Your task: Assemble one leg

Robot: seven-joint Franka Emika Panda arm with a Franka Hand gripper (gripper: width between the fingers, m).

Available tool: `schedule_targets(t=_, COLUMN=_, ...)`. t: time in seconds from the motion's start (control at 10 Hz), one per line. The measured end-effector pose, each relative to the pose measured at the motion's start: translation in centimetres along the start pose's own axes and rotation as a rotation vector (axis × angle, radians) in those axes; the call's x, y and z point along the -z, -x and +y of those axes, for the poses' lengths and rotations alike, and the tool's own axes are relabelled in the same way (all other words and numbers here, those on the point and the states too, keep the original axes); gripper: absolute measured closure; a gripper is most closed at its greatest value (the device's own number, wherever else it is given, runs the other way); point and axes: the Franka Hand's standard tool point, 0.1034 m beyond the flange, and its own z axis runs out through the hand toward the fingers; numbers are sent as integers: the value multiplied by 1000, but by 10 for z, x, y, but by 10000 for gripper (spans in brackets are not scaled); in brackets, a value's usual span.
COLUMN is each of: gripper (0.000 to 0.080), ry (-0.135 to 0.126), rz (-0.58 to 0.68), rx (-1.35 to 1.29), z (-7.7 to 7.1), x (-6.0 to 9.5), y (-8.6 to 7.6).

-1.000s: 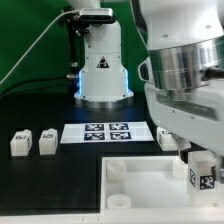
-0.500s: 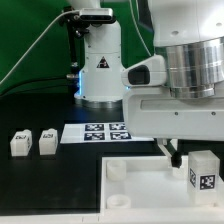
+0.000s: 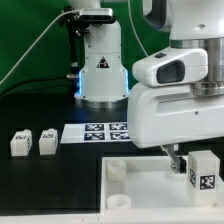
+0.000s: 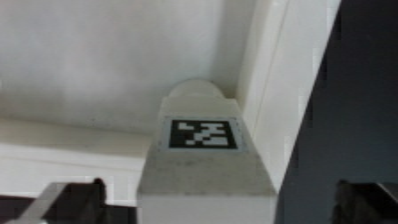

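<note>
On the table, exterior view's right: I see the leg (image 3: 204, 171), a small white block-shaped post with a square black-and-white tag on its near face, standing upright on the large white panel (image 3: 140, 178)
Gripper: the gripper (image 3: 181, 160) hangs under the arm's bulky white wrist housing (image 3: 175, 105); one dark finger (image 3: 177, 162) comes down just beside the leg, on the side toward the exterior view's left; the other finger is out of frame past the leg's right side
Jaws: they are not pinching the leg but merely standing spread either side of it; in the wrist view the leg (image 4: 206, 160) sits between the two dark fingertips (image 4: 77, 198)
Leg in wrist view: tagged face toward the camera, rounded upper end, white panel surface behind it
Panel: lies flat on the black table (image 3: 50, 185); a round corner socket (image 3: 116, 170) shows on its far corner toward the exterior view's left, with a second one (image 3: 117, 201) closer to the camera
Spare legs: two more small white tagged blocks (image 3: 33, 142) sit side by side on the table at the exterior view's left, well apart from the gripper
Marker board: the marker board (image 3: 102, 132) lies flat between those spare blocks and the arm; its right part is covered by the wrist housing
Background: the white robot base (image 3: 102, 65) with a triangle label stands behind the marker board
</note>
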Motion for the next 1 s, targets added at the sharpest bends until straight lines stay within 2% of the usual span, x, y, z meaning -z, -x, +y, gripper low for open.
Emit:
schedule_targets(t=0.2, gripper=410, ry=0, rz=0, rx=-59, z=0, x=0, y=0)
schedule_targets(t=0.3, gripper=410, ry=-1, rz=0, rx=-123, z=0, x=0, y=0)
schedule_targets(t=0.4, gripper=502, ry=1, rz=0, rx=-262, z=3, x=0, y=0)
schedule_targets(t=0.8, gripper=503, ry=-28, rz=-7, rx=-991, z=5, x=-2, y=3)
schedule_targets(t=1.0, gripper=503, ry=-67, rz=-40, rx=-1344, z=4, x=-3, y=3)
